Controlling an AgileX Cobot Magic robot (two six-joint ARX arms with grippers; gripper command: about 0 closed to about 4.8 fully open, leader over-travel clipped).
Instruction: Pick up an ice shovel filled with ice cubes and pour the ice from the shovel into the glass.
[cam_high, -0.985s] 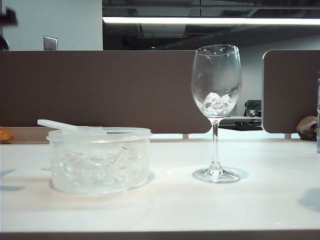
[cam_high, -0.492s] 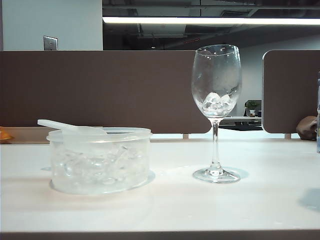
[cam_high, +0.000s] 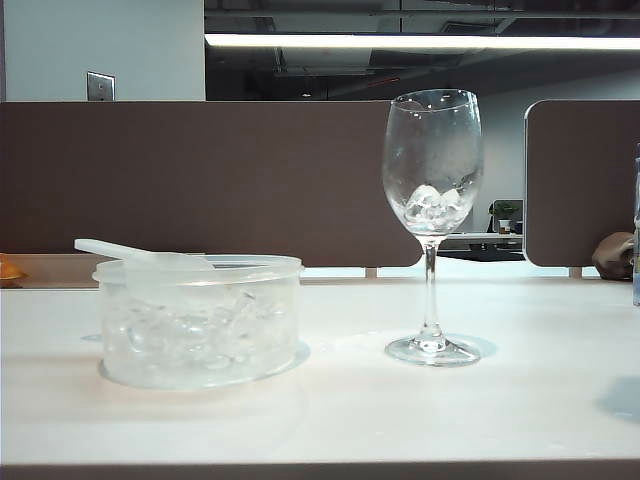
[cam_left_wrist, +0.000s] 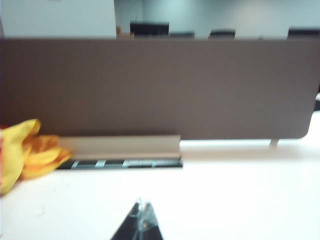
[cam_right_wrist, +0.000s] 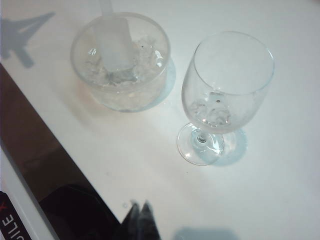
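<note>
Resting across the tub (cam_high: 200, 320), the ice shovel (cam_high: 140, 252) looks light, slippery; grip its thin handle. Glass (cam_high: 432, 220) fragile. Left hand (cam_left_wrist: 141, 227) and right hand (cam_right_wrist: 138, 220) both closed, empty.

Neither arm appears in the exterior view. Beyond the tub (cam_high: 200, 325), the left gripper (cam_left_wrist: 141, 220) shows only its closed tips, cut by the frame edge and blurred. The right gripper (cam_right_wrist: 139, 216) likewise shows blurred tips only. The ice shovel (cam_right_wrist: 114, 42) has its handle cut off past the tub.
</note>
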